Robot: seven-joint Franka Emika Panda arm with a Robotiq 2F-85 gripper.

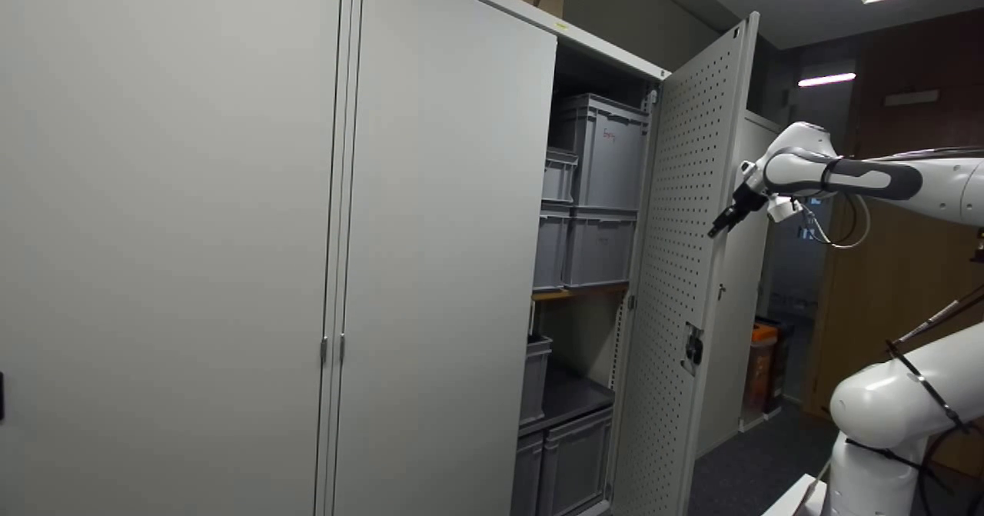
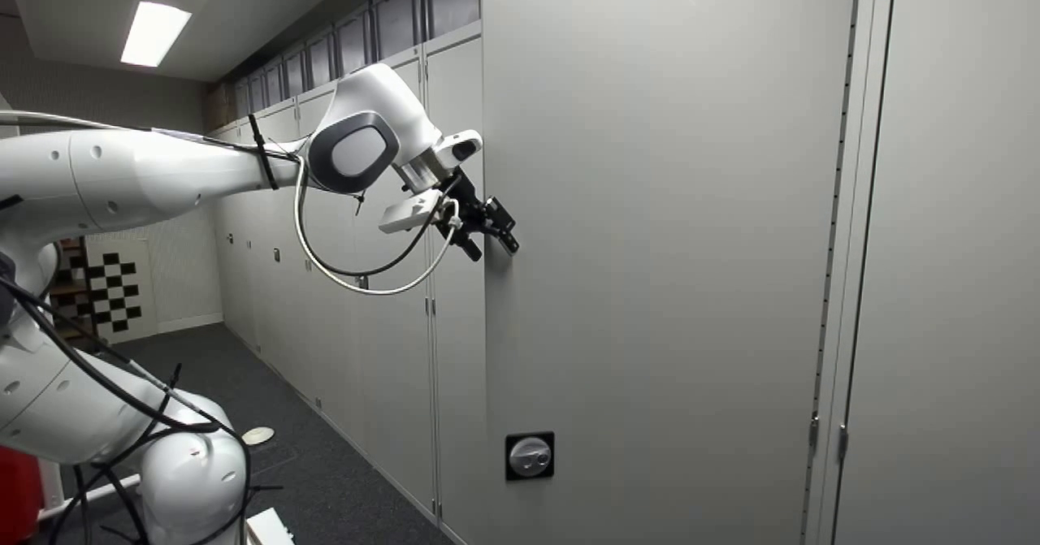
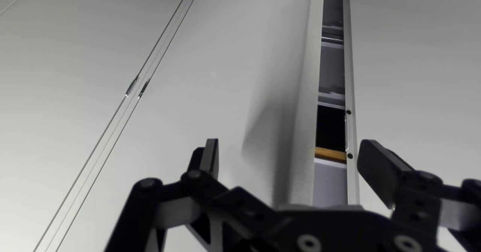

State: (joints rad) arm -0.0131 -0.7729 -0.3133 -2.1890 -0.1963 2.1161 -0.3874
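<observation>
In both exterior views my black gripper (image 1: 716,229) (image 2: 492,248) is beside the free edge of a grey cabinet door that stands ajar. The door's inner side (image 1: 676,216) is perforated; its plain outer face (image 2: 650,244) carries a round knob lock (image 2: 530,456) well below the gripper. From the wrist, the gripper (image 3: 289,143) shows wide-spread fingers (image 3: 210,156) with nothing held. The door's edge strip (image 3: 306,132) appears between them, and a gripper shadow falls on the face beside it. Whether a finger touches the door, I cannot tell.
Through the gap, several grey bins (image 1: 611,154) rest on a wooden shelf (image 1: 580,294), with more below. A closed door (image 1: 453,216) adjoins the opening. More closed cabinets (image 2: 325,326) line the wall behind the arm. An orange bin (image 1: 759,362) stands on the floor farther back.
</observation>
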